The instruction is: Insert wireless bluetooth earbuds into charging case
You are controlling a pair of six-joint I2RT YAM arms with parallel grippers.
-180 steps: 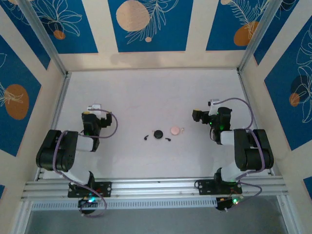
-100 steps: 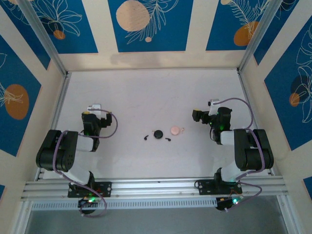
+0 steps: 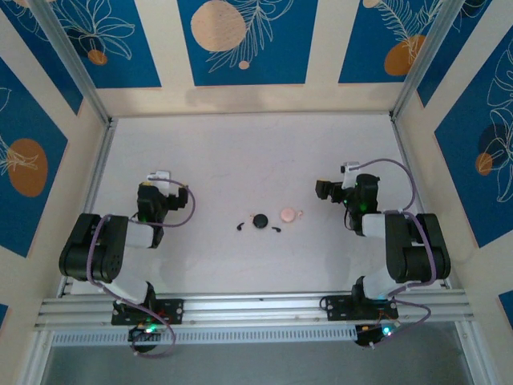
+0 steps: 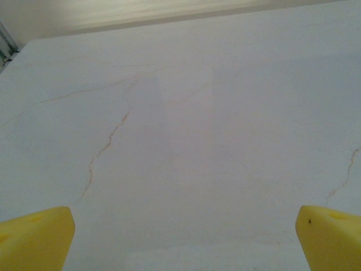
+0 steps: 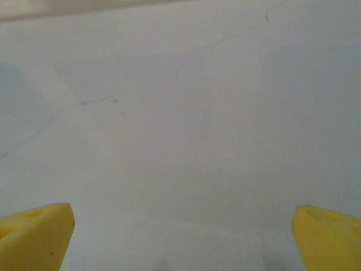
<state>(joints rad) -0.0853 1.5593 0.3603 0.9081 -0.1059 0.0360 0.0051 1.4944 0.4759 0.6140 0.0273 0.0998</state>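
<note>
Two tiny black earbuds [image 3: 240, 226] are seen on the white table [image 3: 224, 152], each a small dark bud with a short stem. One is laid on either side of a black round puck [image 3: 259, 220], and a pink round disc [image 3: 288, 215] is set just beside that. They are placed mid-table, between the two arms and well apart from both. The left gripper [image 4: 185, 237] is spread wide over bare table, and the right gripper [image 5: 181, 237] is likewise parted, both empty.
</note>
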